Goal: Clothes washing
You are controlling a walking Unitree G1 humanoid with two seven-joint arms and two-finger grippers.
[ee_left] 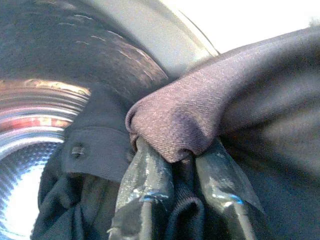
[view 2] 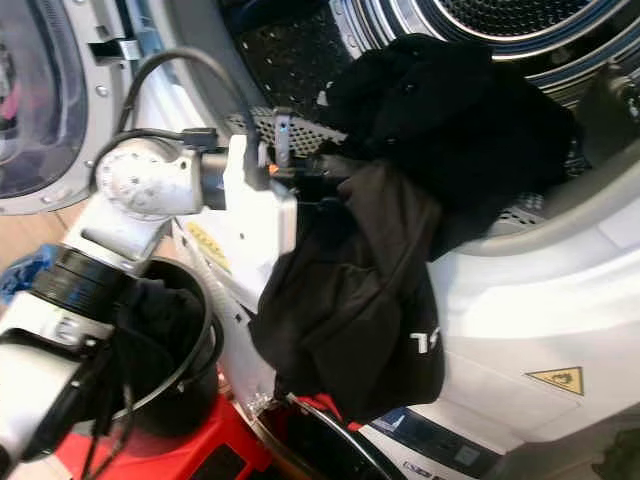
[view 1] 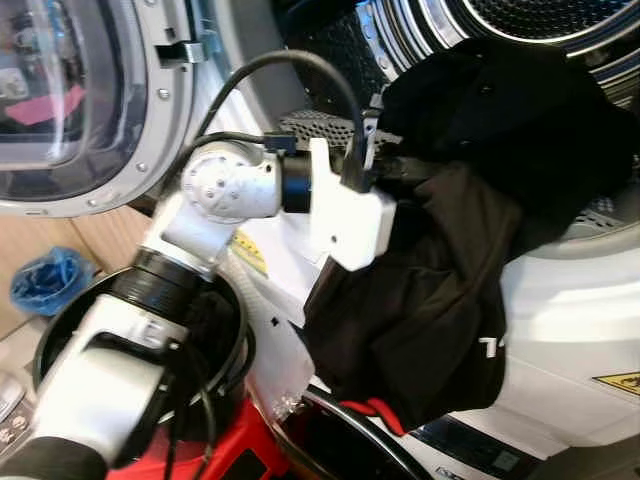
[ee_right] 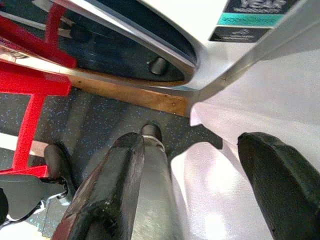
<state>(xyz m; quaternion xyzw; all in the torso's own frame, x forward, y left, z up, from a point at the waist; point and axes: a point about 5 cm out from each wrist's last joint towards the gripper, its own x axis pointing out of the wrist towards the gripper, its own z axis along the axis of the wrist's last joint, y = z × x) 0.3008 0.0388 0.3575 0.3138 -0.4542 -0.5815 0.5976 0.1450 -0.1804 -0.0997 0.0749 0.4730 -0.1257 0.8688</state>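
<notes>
A black garment (view 1: 440, 290) hangs from the rim of the washing machine drum (view 1: 560, 20), part bunched in the opening and part drooping down the white front. My left gripper (ee_left: 175, 165) is shut on a fold of this black garment (ee_left: 185, 125) at the drum opening; its two fingers (ee_left: 145, 185) pinch the cloth. The left arm (view 1: 230, 190) reaches across from the left. My right gripper (ee_right: 192, 165) hangs low with its fingers apart and nothing between them, above the dark speckled floor.
The open round door (view 1: 60, 100) stands at the left. A black basket (view 1: 200, 330) with dark laundry sits on a red stand (view 1: 230, 450) below the arm. A blue bag (view 1: 50, 280) lies on the floor at far left. A second machine's door (ee_right: 130, 45) is beside the right gripper.
</notes>
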